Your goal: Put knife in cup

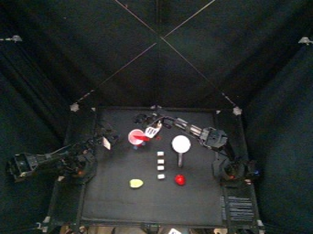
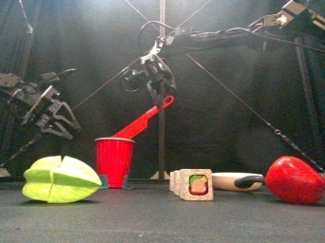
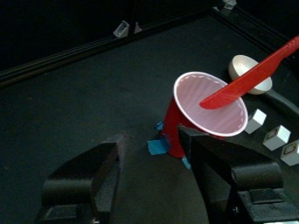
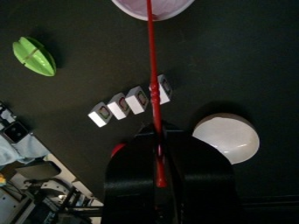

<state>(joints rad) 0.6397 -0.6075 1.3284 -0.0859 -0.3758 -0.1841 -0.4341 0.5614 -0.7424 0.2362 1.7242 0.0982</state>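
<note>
Above the small black table (image 1: 110,196), my right gripper (image 2: 155,84) pinches the upper end of the thin, straight red plastic knife (image 2: 143,123), its black jaws pressed narrowly on the handle. The knife slants down from that grip, and its lower tip sits at the mouth of the small round red plastic cup (image 2: 113,159), crossing the whitish rim as my left wrist camera shows it; I cannot tell whether the tip touches the inside wall. The cup stands upright on the table's left half, over a scrap of blue tape (image 3: 158,145). My left gripper (image 3: 152,184) hangs just beside the cup, jaws spread wide and holding nothing. In front of the cup, nearer the table's front edge, lies a yellow-green, ridged, star-fruit-shaped toy (image 2: 59,179). To the cup's right stands a short row of small white sushi-like blocks with dark ends (image 4: 131,103), then a white round disc with a thin dark handle (image 4: 232,137), and a rounded red blob of a toy (image 2: 295,180) at the far right.
</note>
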